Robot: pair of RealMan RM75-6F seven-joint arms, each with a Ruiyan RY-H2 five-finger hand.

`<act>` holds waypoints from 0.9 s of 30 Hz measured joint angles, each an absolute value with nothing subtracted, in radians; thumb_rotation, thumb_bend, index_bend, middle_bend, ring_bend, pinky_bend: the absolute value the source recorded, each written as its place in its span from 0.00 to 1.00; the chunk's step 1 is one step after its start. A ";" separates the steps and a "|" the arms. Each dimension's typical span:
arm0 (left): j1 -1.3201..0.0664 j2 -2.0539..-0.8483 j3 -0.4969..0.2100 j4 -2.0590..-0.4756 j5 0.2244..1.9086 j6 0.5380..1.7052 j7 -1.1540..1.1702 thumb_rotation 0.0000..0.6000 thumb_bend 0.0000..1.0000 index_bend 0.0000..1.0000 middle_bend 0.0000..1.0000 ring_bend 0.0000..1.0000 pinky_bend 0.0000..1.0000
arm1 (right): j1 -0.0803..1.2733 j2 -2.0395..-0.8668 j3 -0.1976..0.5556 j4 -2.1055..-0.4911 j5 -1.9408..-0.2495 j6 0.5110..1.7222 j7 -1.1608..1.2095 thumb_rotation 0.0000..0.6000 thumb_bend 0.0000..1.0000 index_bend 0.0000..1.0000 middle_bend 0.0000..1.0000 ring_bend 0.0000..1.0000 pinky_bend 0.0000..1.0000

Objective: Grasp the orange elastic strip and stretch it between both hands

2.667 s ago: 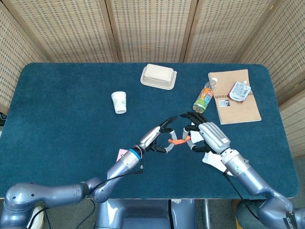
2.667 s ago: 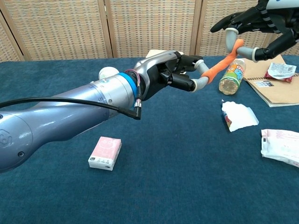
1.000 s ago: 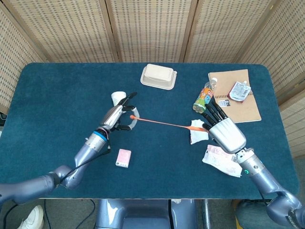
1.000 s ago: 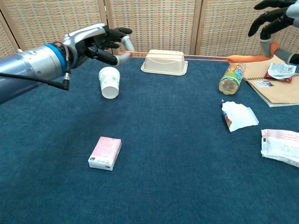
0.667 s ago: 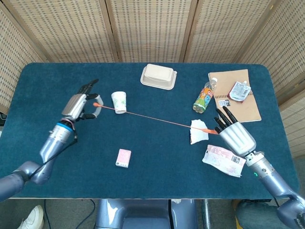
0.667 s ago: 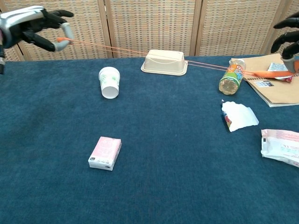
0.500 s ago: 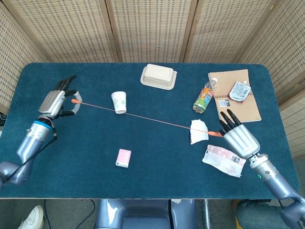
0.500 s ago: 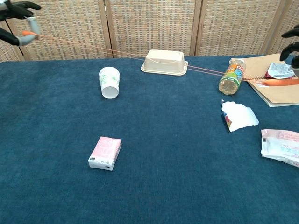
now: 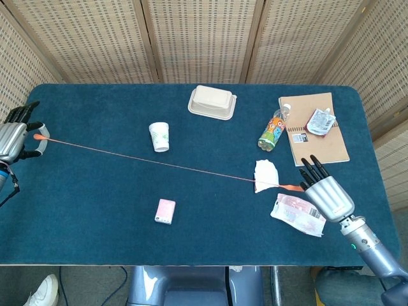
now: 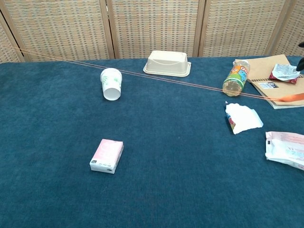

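The strip (image 9: 159, 163) runs thin and taut across the bench (image 9: 95, 210) — one end pinched in the left hand (image 9: 14, 141) at the far left edge, the other held at the right hand (image 9: 326, 196) near the front right. It passes just in front of the cup (image 9: 159, 136) and over the white packet (image 9: 266, 175). In the chest view neither hand shows clearly — only the strip's line, widening to orange at the right.

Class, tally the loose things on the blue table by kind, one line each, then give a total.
Paper cup: 1
Lidded container: 1
Bottle: 1
Notebook: 1
Packets and wrappers: 3
Small pink box: 1
Total: 8
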State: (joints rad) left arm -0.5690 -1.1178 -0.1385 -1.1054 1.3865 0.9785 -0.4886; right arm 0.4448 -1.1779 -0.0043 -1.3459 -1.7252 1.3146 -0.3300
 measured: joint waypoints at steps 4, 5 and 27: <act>-0.562 -1.118 -0.131 -1.091 1.398 0.988 -0.499 1.00 0.52 0.72 0.00 0.00 0.00 | 0.439 -1.175 -0.003 -1.355 -1.731 1.326 -0.339 1.00 0.70 0.76 0.34 0.05 0.08; -0.561 -1.117 -0.130 -1.086 1.399 0.991 -0.495 1.00 0.52 0.72 0.00 0.00 0.00 | 0.438 -1.175 -0.003 -1.355 -1.731 1.326 -0.340 1.00 0.70 0.76 0.34 0.05 0.08; -0.500 -1.188 -0.125 -0.624 1.322 0.867 -0.689 1.00 0.53 0.73 0.00 0.00 0.00 | 0.331 -1.179 0.003 -0.876 -1.571 1.291 -0.110 1.00 0.70 0.76 0.35 0.06 0.12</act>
